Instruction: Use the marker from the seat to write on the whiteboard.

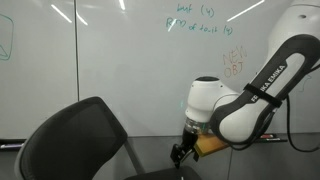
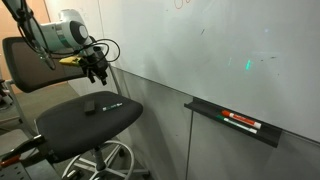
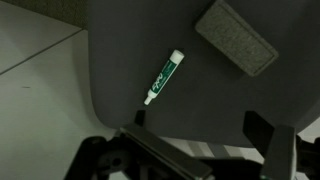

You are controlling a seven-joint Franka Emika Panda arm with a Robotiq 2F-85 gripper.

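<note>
Glossy whiteboard (image 1: 120,60) behind; marker (image 3: 163,77), eraser (image 3: 235,35) lying on black seat (image 3: 120,50).

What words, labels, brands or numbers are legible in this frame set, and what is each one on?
"FRANKA EMIKA": along the robot arm, in an exterior view.
Teal-green handwriting on the whiteboard: two lines, too faint to read with confidence; each seems to end in "(4)".
Label on the marker, wrist view: "EXPO".
Pens in the tray: any print is too small to read.
</note>
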